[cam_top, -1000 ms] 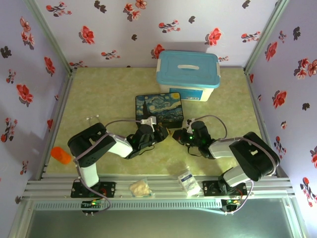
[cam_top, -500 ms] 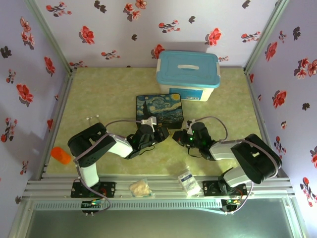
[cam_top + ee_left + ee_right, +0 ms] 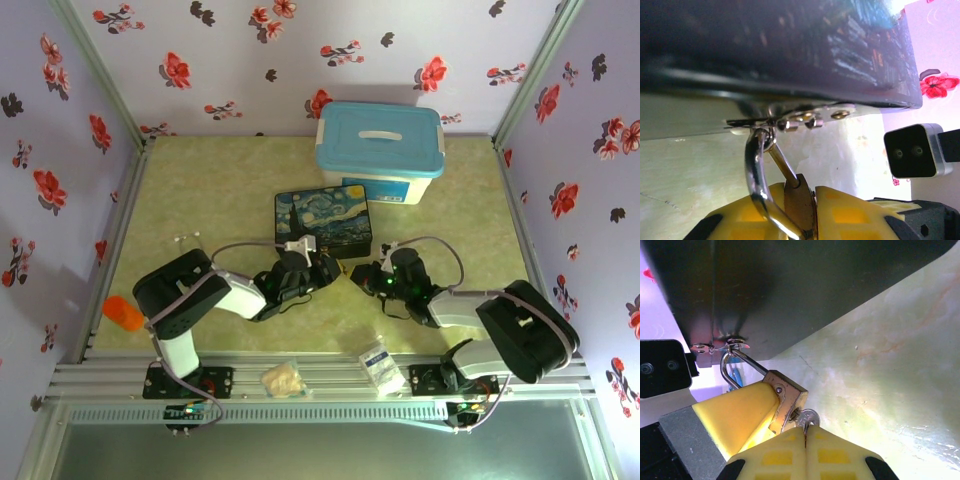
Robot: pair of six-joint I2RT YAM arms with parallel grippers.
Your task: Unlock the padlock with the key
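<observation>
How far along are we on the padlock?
Done: the left gripper clamps the padlock, and the right gripper pinches the key, whose blade looks seated in the keyhole. In hand: probably turning it. Left: the shackle is still looped through the hasp on the box, with no sign of release.

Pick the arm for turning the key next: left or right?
Right. The right gripper is shut on the key, seated at the base of the padlock, so it likely only needs to twist. The left gripper is clamped on the padlock body, steadying it under the hasp of the box.
</observation>
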